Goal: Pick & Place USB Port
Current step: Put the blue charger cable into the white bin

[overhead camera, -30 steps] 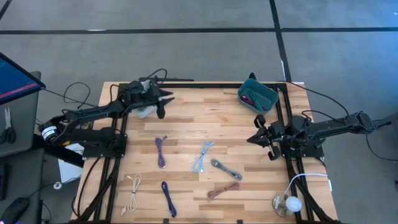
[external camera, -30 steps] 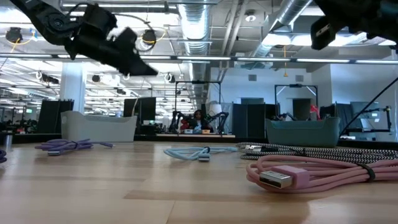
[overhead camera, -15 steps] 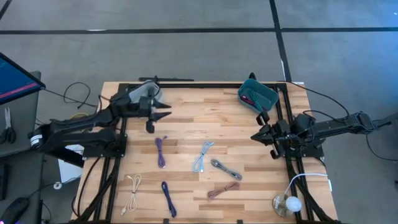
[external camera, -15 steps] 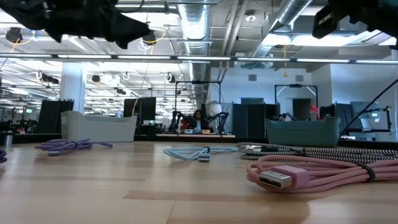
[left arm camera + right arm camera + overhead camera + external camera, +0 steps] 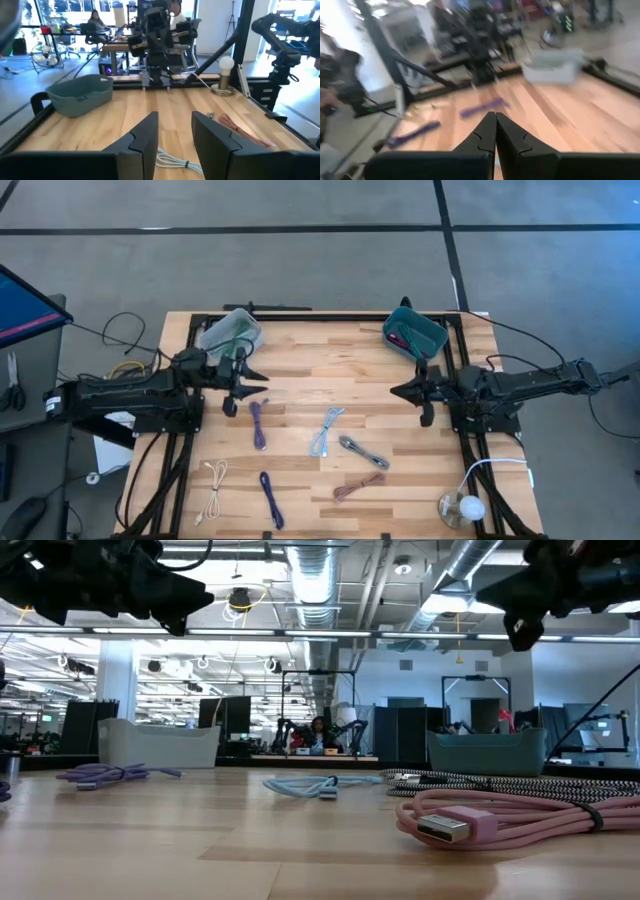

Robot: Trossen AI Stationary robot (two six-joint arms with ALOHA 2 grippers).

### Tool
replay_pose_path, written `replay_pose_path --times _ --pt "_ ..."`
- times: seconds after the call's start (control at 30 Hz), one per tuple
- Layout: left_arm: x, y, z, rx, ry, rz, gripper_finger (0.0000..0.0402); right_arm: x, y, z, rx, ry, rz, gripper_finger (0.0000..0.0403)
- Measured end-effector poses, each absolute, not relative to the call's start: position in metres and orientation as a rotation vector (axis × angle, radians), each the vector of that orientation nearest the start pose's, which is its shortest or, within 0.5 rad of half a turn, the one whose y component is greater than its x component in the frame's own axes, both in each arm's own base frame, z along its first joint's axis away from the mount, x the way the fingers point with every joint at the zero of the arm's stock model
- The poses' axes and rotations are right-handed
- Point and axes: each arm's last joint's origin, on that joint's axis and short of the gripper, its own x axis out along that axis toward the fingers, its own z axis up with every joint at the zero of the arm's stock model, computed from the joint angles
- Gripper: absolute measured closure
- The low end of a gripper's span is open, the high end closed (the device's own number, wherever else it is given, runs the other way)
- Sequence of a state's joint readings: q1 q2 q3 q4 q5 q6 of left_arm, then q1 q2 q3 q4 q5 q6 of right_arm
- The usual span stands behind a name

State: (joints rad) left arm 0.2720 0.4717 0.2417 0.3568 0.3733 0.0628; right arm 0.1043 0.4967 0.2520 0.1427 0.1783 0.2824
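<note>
Purple USB cable (image 5: 258,423) coiled flat near empty, open left hand (image 5: 256,378).

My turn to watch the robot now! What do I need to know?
Left gripper: open and empty, above the table near the top of the long purple cable.
Right gripper: shut and empty, out over the table's right side, below the teal bin.
Six cables lie loose on the table: two purple, light blue, grey, pink, cream.
Done: the teal bin already holds something reddish. The clear bin sits top left.
Left: all six cables.
</note>
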Motion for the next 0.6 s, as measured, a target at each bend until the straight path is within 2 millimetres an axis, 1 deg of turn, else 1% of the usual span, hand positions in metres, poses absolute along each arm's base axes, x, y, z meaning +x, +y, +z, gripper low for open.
replay_pose_path --times 0.13,0.2,0.3,0.43,0.6 --pt "0.129 0.024 0.24 0.114 -0.144 -0.081 0.0284 0.139 0.007 0.222 0.249 0.19 -0.175 0.0403" --pt "0.129 0.024 0.242 0.119 -0.161 -0.081 0.0284 0.141 0.006 0.229 0.231 0.218 -0.225 0.0403" --pt "0.129 0.024 0.244 0.129 -0.182 -0.079 0.0284 0.144 0.005 0.238 0.155 0.253 -0.279 0.0403" --pt "0.128 0.024 0.245 0.132 -0.191 -0.079 0.0284 0.149 0.005 0.252 0.074 0.229 -0.275 0.0403" --pt "0.128 0.024 0.245 0.132 -0.191 -0.079 0.0284 0.151 0.006 0.264 0.067 0.157 -0.267 0.0403"
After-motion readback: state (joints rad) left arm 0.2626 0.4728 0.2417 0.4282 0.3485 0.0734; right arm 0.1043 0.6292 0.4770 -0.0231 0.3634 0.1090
